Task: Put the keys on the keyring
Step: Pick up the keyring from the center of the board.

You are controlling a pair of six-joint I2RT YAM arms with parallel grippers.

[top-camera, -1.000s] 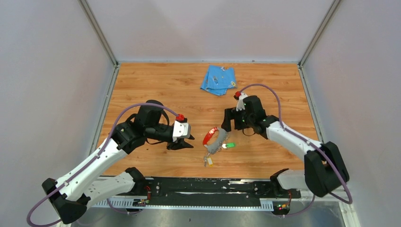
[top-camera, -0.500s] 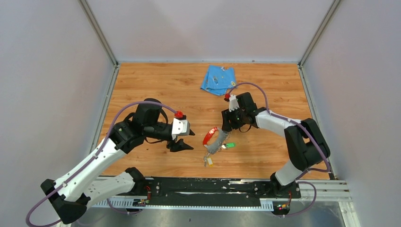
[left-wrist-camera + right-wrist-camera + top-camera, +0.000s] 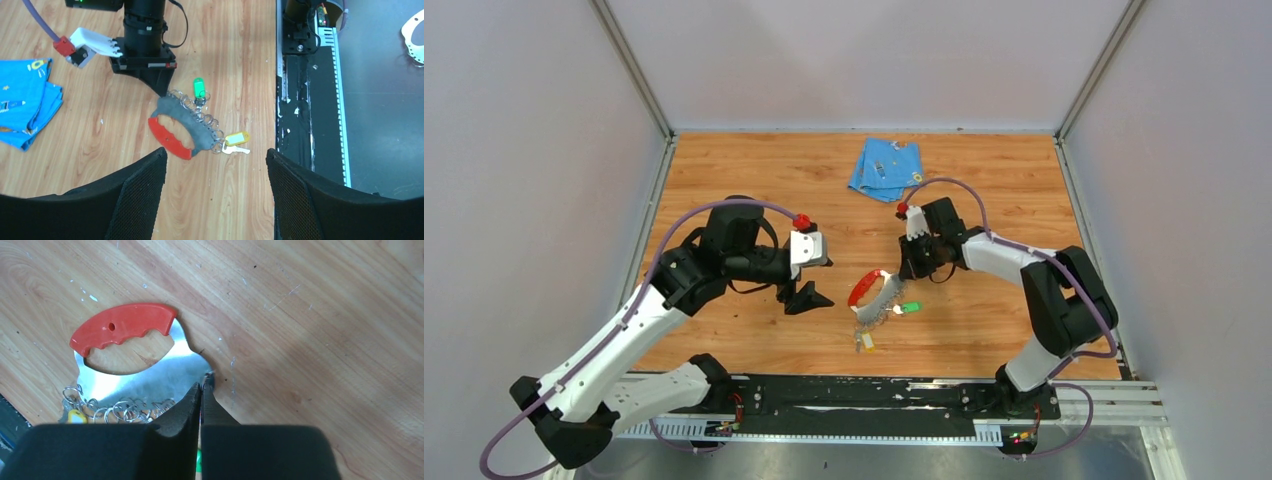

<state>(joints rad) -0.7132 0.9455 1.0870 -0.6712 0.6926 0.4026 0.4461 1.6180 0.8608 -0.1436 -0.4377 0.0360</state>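
While the flat silvery keyring with its scalloped red grip lies on the wood-grain table, the left arm is held high and the right arm reaches low to it from the other side.

Left wrist view: the left gripper holds its mesh-textured fingers spread wide. The green-tagged key and yellow-tagged key lie against the keyring's row of wire loops.

Right wrist view: the right gripper is pressed together, its tips touching the plate's corner.

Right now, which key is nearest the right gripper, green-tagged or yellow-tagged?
The green-tagged key, lying just beside the right gripper at one end of the keyring. The yellow-tagged key lies at the other end, toward the arm bases.
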